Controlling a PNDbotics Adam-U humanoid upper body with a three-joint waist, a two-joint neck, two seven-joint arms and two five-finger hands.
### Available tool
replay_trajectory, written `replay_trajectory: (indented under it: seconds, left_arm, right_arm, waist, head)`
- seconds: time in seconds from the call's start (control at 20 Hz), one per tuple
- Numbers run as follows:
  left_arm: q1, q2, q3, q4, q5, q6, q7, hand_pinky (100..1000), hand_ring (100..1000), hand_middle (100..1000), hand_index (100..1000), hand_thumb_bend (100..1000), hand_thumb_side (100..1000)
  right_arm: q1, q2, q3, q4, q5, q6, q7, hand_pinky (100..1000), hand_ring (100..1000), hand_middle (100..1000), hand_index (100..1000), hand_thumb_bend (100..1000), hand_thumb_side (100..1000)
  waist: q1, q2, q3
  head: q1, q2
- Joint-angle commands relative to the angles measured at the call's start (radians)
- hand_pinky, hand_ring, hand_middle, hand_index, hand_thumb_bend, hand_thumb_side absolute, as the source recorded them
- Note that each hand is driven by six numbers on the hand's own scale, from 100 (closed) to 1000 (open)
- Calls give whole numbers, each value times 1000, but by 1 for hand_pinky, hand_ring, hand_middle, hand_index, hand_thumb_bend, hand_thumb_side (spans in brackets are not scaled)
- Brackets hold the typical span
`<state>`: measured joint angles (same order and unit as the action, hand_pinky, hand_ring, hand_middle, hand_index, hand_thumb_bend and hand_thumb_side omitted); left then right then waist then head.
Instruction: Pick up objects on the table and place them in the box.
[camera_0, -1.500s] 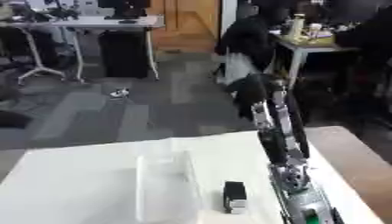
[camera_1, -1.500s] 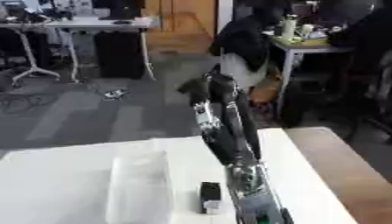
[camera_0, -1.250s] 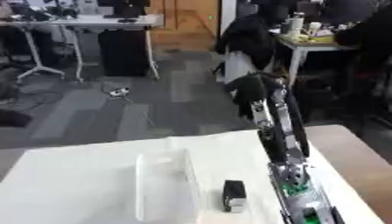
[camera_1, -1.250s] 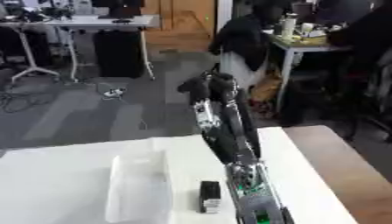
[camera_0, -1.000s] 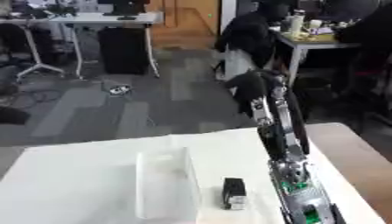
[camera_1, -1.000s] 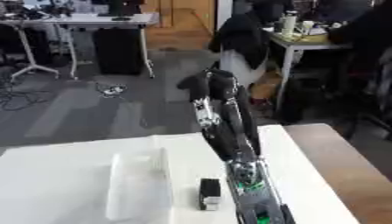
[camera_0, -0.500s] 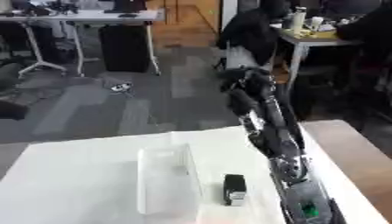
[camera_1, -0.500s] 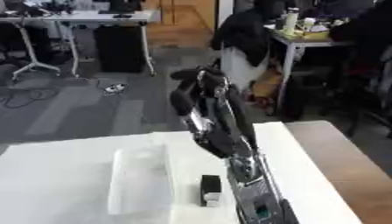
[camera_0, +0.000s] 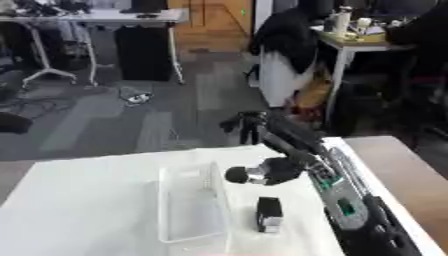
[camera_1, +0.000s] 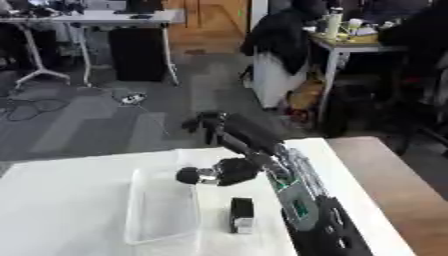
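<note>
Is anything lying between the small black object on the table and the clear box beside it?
Nothing visible. The black object stands on bare white table just right of the clear box. The right robot hand is raised beyond them, not between.

The robot's right arm (camera_0: 337, 195), raised steeply above the table a moment ago with its right hand (camera_0: 254, 125) high against the office floor, now folds lower and bends toward the left. The hand is above the table, fingers spread and pointing left. The thumb side (camera_1: 210, 175) now reaches out over the far right rim of the clear box (camera_0: 188, 205).
</note>
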<state>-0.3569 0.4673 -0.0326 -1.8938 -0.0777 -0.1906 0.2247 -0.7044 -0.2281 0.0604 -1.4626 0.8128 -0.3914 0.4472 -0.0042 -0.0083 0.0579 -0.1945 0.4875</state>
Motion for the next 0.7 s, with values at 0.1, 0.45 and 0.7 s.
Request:
replay_trajectory:
  seconds: [0.1,0.45,0.7]
  left_arm:
    - [-11,32,11,-13,3,-3,-2,591,606,743,862,156,1000]
    - [-9,34,12,-11,2,-4,-2,591,606,743,862,156,1000]
    - [-7,38,14,-11,1,-4,0,591,606,743,861,156,1000]
  right_arm:
    - [-39,-63,1,44,38,-30,2,527,600,744,850,814,1000]
    - [-68,-128,-1,131,94,-75,-9,589,639,769,847,853,1000]
    - [-103,-188,10,188,111,-121,41,644,683,785,835,861,1000]
  waist:
    - [-1,-14,1]
    - [-4,-14,-1]
    - [-5,-16,-7]
  head:
    - [-3,5]
    - [1,7]
    - [6,11]
